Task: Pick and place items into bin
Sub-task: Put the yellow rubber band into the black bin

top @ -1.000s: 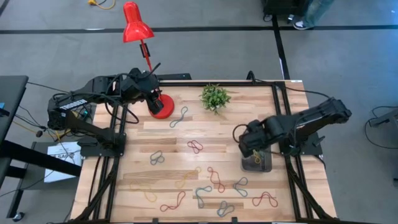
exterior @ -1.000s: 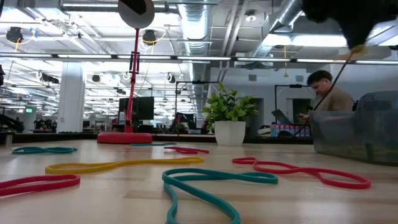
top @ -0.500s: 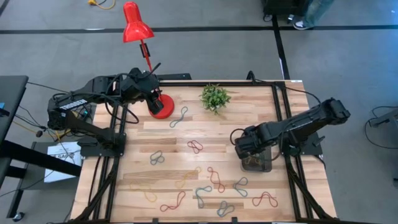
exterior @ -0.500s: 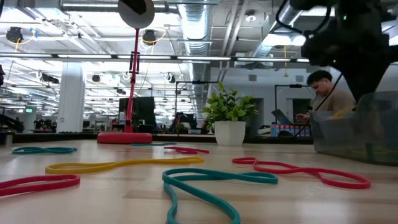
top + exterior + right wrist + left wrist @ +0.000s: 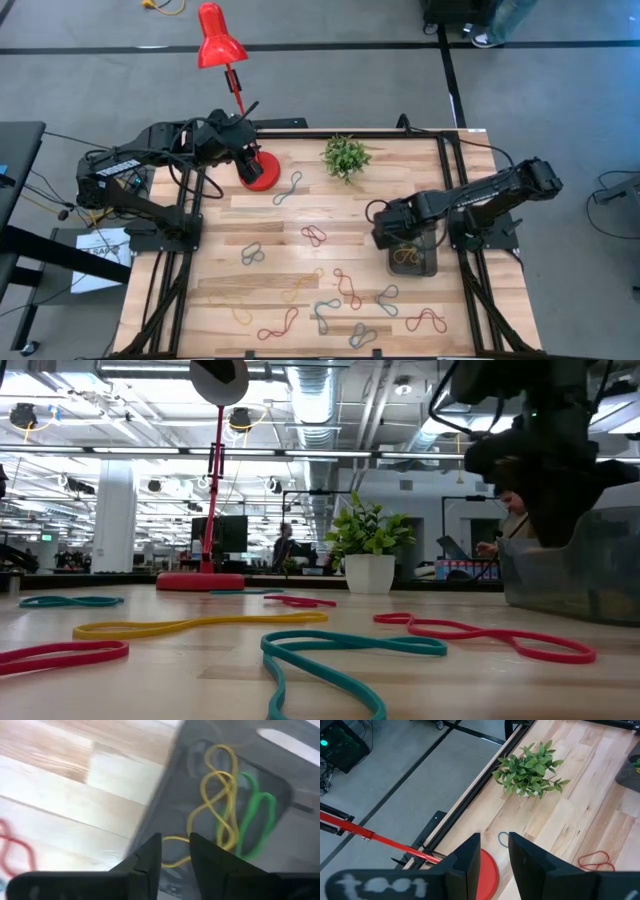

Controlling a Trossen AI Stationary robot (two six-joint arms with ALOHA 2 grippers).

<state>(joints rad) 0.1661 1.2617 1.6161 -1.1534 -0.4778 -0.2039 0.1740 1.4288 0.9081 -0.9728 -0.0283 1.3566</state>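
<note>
The pale wooden slatted table (image 5: 300,240) carries the whole job. On it, toward three o'clock in the high view, stands the small dark grey see-through rectangular bin (image 5: 413,259), and in it a yellow twisted loop (image 5: 216,800) and a green loop (image 5: 255,815) are seen lying. The right hand (image 5: 390,232) is held just at the bin's ten-o'clock corner; in its wrist view the two dark fingers (image 5: 150,852) stand a little apart with nothing between them, so it is judged released and empty. The step in hand is therefore taken to be the end of a drop into the bin.

The left hand (image 5: 492,855) is parked near eleven o'clock, beside the round base of the red desk lamp (image 5: 262,172); its fingers are parted and empty.

Many thin coloured rubber-band loops are left on the table, most of them between five and seven o'clock. Nearest the bin are a red loop (image 5: 346,287) and a grey-blue loop (image 5: 387,299), with another red loop (image 5: 426,320) at five o'clock. The small green potted plant (image 5: 346,155) at twelve o'clock is no part of the job.

A further pick is called for next: the right hand would have to be carried clear of the bin wall, brought over one of the near loops, lowered until the fingertips straddle the thin strand flat on the wood, and closed.
</note>
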